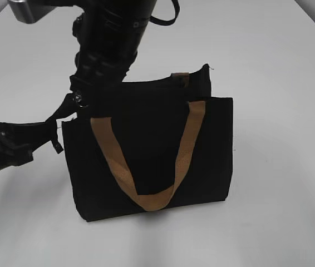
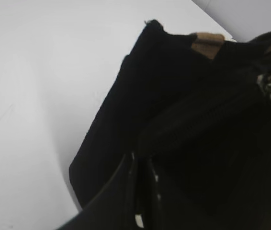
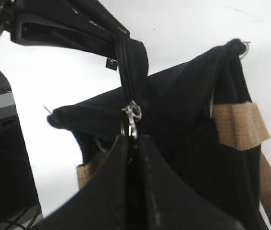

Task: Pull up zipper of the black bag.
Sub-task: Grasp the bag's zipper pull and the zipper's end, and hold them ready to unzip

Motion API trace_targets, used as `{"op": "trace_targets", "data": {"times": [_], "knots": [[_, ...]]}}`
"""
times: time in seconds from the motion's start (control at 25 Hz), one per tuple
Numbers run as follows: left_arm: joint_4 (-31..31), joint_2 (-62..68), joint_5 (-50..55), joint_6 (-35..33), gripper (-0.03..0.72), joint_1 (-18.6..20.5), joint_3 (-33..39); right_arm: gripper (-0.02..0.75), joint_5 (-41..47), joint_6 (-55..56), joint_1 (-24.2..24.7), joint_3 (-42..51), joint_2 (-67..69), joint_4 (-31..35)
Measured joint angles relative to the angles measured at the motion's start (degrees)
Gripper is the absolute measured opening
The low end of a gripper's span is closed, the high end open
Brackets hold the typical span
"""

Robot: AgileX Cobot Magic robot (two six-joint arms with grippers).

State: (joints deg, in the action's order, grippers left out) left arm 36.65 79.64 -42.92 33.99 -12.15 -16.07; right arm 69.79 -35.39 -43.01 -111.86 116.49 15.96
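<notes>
The black bag (image 1: 152, 150) stands upright on the white surface (image 1: 280, 67). The right pincer (image 3: 134, 143) is closed on the zipper (image 3: 132, 117) at the bag's top edge. The left pincer (image 1: 49, 133) clamps the bag's left end.

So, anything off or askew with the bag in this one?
Nothing damaged. The black bag stands upright, but its top edge is pulled out of line: the left gripper stretches one end corner sideways while the right gripper pinches the zipper.
</notes>
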Motion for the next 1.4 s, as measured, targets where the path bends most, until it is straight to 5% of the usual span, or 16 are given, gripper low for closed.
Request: {"op": "trace_targets", "data": {"times": [0.48, 0.92, 1.4], "knots": [[1.1, -0.1, 1.1, 0.0, 0.007, 0.4, 0.0, 0.022, -0.7, 1.1, 0.6, 0.3, -0.3, 1.0], [2.0, 0.0, -10.1, 0.0, 0.005, 1.1, 0.0, 0.02, 0.2, 1.3, 1.1, 0.3, 0.8, 1.7], [2.5, 0.0, -10.7, 0.0, 0.005, 1.1, 0.0, 0.175, 0.2, 1.3, 1.1, 0.3, 2.3, 3.6]]}}
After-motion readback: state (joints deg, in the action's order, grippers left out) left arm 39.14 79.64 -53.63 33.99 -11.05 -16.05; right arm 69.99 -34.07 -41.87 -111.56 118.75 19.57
